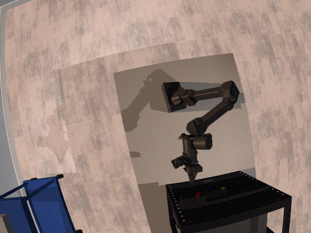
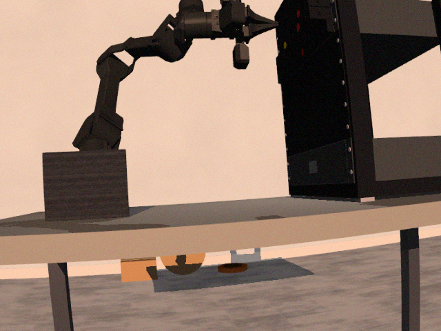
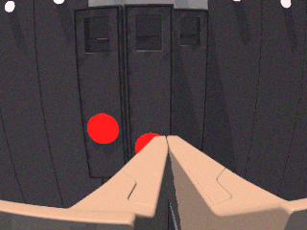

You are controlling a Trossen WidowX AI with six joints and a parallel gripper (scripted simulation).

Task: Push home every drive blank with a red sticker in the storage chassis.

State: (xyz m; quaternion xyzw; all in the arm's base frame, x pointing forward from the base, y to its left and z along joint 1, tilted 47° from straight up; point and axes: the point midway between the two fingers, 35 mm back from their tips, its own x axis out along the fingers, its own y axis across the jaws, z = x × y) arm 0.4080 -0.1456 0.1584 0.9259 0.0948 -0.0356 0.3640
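Note:
The black rack (image 2: 320, 99) holds the storage chassis at the top of its front face. In the wrist view, a blank with a red sticker (image 3: 103, 129) stands left of the middle blank, whose red sticker (image 3: 146, 144) is partly hidden by my fingertips. The side view shows those two red stickers (image 2: 298, 13) (image 2: 298, 27), a yellow sticker (image 2: 284, 45) and a third red sticker (image 2: 302, 52) set deeper in. My gripper (image 2: 275, 23) is shut and empty. Its tip (image 3: 168, 141) points at the middle blank, right at the chassis front; I cannot tell whether it touches. The gripper also shows in the overhead view (image 1: 192, 178).
The arm stands on a dark block (image 2: 85, 183) at the table's left. A blue cart (image 1: 32, 203) stands on the floor away from the table. Small objects lie on the floor under the table (image 2: 233, 267).

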